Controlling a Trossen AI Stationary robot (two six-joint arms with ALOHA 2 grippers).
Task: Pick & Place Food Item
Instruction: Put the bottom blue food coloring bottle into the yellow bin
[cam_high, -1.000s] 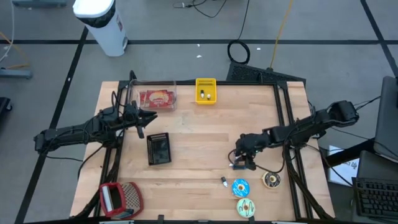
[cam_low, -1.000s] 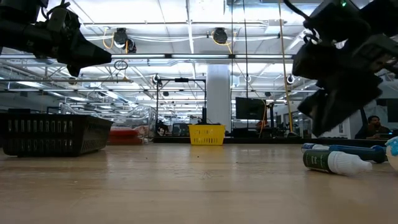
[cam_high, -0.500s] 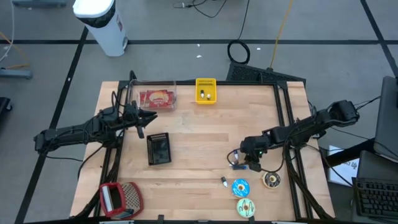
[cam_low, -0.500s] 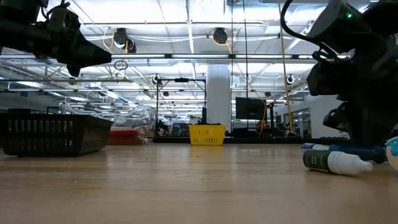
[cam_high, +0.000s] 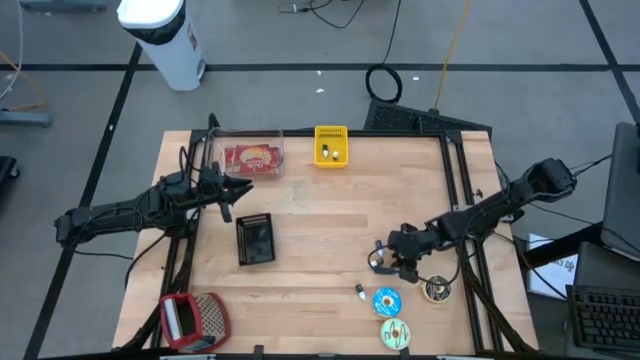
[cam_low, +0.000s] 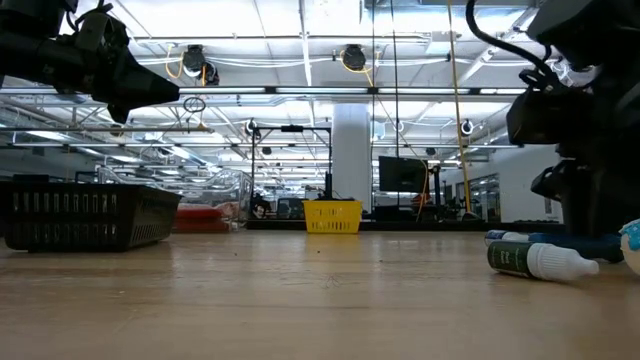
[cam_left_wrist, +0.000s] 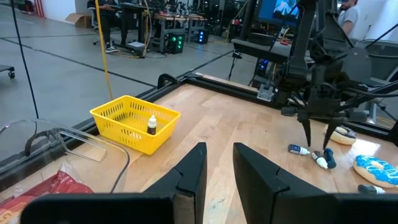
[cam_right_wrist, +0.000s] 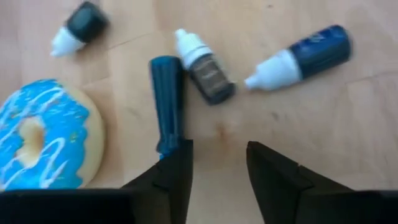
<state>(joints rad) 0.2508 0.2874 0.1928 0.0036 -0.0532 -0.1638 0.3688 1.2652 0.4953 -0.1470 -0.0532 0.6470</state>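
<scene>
Right gripper (cam_right_wrist: 217, 165) spread over small dropper bottles (cam_right_wrist: 204, 66) lower right of the wooden table (cam_high: 330, 215) – open centre; left gripper (cam_left_wrist: 216, 168) fingers narrowly apart, empty; labels unreadable.

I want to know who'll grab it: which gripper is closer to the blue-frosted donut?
Right. The right gripper hovers just beside the blue-frosted donut, over the small bottles. The left gripper waits far across the table near the clear bin.
</scene>
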